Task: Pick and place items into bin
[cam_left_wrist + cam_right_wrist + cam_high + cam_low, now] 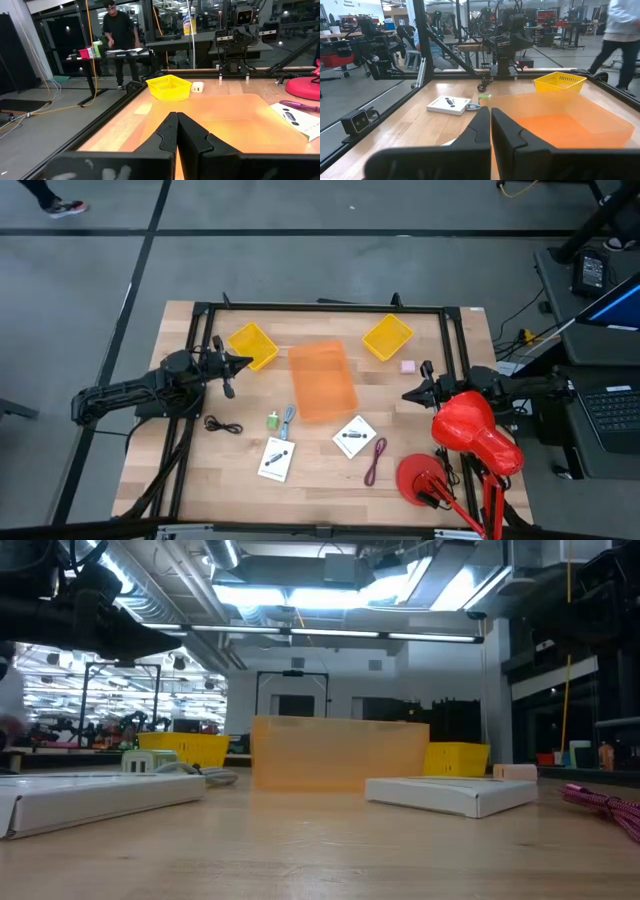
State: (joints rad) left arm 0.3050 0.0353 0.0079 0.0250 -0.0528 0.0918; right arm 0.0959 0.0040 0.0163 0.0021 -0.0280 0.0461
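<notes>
**Both arms waiting, jaws together, nothing held**

I am holding my left gripper (243, 361) and right gripper (408, 395) level at opposite table edges, pointing inward, fingers pressed together and empty. The translucent orange plastic bin (322, 381) is sitting between them; white square cards (278, 458), cords and green cube (273, 421) are lying beside it.

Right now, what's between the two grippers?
High view: only the orange bin lies between the left gripper and right gripper, both shut; wood either side is bare.

Both arms are matte black, built of blocky jointed segments. Each gripper, the left gripper (243, 361) and right gripper (408, 394), ends in two angular black fingers.
</notes>
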